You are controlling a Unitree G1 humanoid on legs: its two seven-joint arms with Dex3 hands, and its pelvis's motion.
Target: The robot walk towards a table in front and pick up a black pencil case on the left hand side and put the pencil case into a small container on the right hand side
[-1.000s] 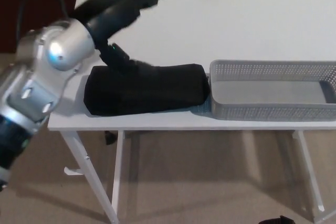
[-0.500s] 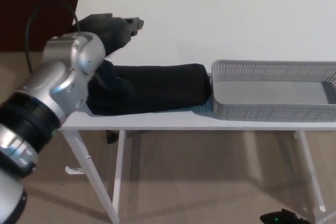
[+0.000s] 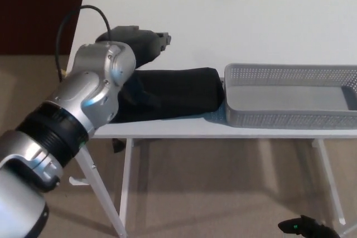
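I have not picked up the black pencil case [image 3: 178, 93] yet. It lies on the left of the table [image 3: 251, 15], just beside the small container [image 3: 290, 73]. My left hand [image 3: 136, 40] is over its far left end, and it is open. The container is empty, so 2 steps are left: grasp and put in.

Bright even indoor light, white table [image 3: 251, 15] slightly overexposed, soft shadows beneath, mildly soft focus
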